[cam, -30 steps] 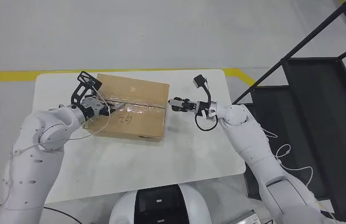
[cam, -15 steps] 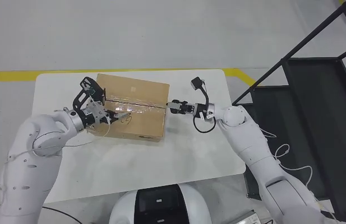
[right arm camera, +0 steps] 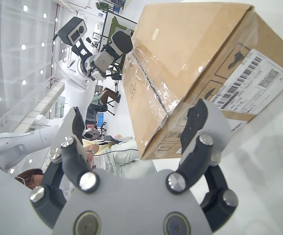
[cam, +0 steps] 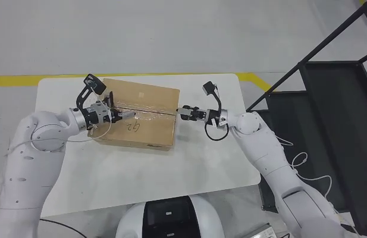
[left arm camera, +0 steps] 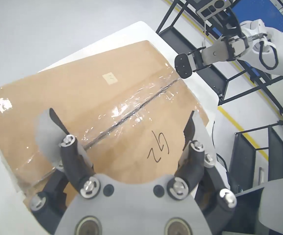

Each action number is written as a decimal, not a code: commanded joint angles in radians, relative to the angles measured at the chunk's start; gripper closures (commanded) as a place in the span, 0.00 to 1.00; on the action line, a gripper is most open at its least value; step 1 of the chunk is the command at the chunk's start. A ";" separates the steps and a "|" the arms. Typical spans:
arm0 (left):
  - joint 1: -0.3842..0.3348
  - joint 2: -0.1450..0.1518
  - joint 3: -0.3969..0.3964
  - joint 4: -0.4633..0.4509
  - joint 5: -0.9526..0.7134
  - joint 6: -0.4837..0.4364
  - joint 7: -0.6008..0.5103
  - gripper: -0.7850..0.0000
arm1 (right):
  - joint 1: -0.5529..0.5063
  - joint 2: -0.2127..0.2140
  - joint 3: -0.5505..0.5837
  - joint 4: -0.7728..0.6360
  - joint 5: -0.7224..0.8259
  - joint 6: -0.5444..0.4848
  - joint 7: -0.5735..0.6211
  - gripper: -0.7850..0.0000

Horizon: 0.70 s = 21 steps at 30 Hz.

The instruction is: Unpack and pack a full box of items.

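Note:
A closed cardboard box (cam: 144, 101) lies on the white table (cam: 171, 172), its top seam (left arm camera: 131, 113) sealed with clear tape. My left gripper (cam: 128, 113) hovers open over the left part of the lid, its fingers (left arm camera: 50, 123) straddling the seam beside a handwritten number (left arm camera: 158, 145). My right gripper (cam: 181, 111) is open at the box's right end, level with the seam's end (right arm camera: 166, 111) and holding nothing. The box's (right arm camera: 180, 57) end face carries a barcode label (right arm camera: 251, 84). Each wrist view also shows the other arm's gripper (left arm camera: 184, 65) (right arm camera: 121, 41) farther off.
A black metal shelf rack (cam: 326, 101) stands just right of the table. A yellow floor line (cam: 16, 80) runs behind the table. Bare tabletop (cam: 141, 178) lies in front of the box and to its right.
My left gripper dipped toward the box's near side, then came back over the seam and a little further right. My right gripper edged slightly left to the box's end.

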 commanded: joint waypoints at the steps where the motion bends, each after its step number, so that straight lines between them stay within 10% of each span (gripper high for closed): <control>1: 0.000 0.001 -0.001 0.011 -0.004 0.010 0.010 0.00 | 0.001 0.000 -0.002 0.000 0.000 0.000 0.000 0.00; 21: -0.062 0.003 0.009 0.241 -0.386 -0.026 -0.020 0.00 | 0.005 0.003 -0.026 0.001 -0.005 0.005 -0.009 0.00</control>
